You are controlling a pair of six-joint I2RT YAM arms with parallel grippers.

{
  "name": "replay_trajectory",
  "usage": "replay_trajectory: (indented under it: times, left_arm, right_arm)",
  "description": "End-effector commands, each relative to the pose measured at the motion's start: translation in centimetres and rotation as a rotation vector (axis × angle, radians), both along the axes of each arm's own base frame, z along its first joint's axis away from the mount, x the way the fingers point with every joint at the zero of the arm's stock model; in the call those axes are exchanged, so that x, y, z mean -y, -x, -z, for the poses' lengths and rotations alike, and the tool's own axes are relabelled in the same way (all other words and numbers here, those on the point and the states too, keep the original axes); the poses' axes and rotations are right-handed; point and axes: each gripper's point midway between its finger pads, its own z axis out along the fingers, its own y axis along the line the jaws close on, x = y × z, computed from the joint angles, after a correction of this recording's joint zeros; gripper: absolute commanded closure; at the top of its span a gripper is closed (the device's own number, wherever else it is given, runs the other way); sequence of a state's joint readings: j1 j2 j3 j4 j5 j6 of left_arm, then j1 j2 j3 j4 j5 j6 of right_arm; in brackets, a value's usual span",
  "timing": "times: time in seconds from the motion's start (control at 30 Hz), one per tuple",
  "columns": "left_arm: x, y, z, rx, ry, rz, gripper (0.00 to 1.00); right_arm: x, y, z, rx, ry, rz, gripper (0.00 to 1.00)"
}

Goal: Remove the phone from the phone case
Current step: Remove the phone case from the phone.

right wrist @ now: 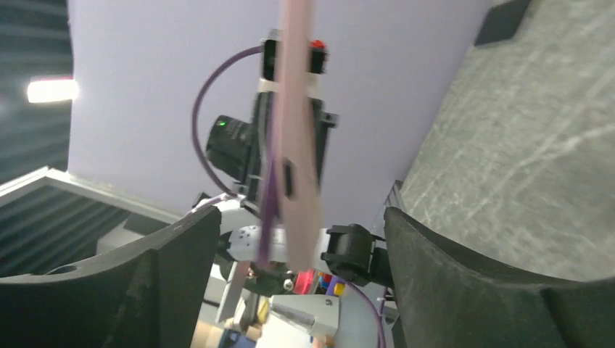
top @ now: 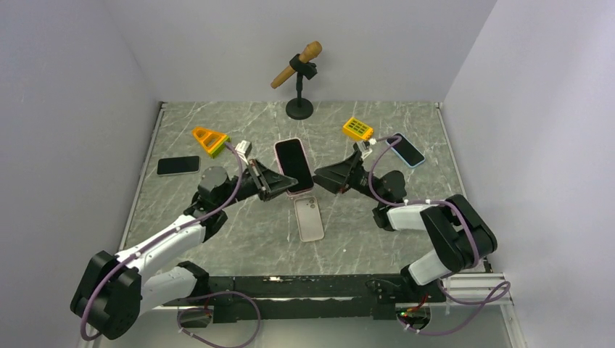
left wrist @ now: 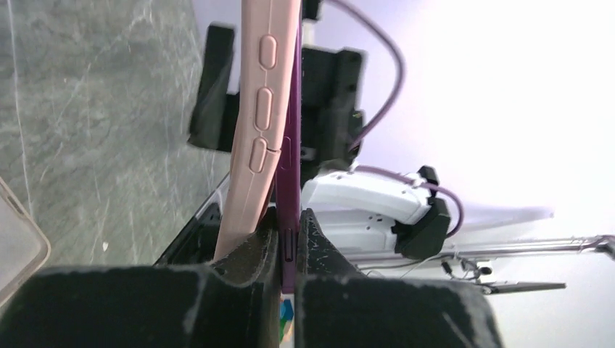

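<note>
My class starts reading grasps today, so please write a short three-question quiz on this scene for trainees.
1. Multiple choice: Which tool grips the phone held up above the table? A) the left tool B) the right tool C) both
2. True or false: The right tool's jaws stand open beside the phone.
3. Short answer: What stands on a stand at the table's far edge?

Key: 1 A. 2 True. 3 A microphone.
</note>
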State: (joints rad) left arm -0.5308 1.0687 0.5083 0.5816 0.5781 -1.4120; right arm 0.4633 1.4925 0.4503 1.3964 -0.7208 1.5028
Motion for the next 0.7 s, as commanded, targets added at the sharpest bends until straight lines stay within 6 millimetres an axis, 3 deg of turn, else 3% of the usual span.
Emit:
replay_trajectory:
  times: [0.0,0.07,0.27,0.43,0.67]
  left_arm:
    - [-2.3,-0.6,-5.7,0.102,0.187,-0.092,1.00]
    - [-3.5,-0.9,-6.2,0.091,0.233,-0.136,1.00]
    - [-5.4,-1.3,-7.3,0.103,0.237,-0.240,1.00]
    - [-5.8,-1.2,-7.4,0.107,0.222,-0.263,1.00]
    - [-5.5,-1.1,-7.9,0.122,0.231,-0.235,1.00]
  right_arm:
    - [1.3,1.5,-2.8,0.131,-0.142,0.034,0.20]
    - [0.6,1.6,-2.5,0.122,-0.129,0.045,0.27]
    - [-1.1,0.4,-1.6,0.086,-0.028,0.106,0.29]
    - [-3.2,0.3,-2.2,0.108,0.025,0.101,0.45]
    - [-5.3,0.3,-3.6,0.132,0.013,0.073,0.47]
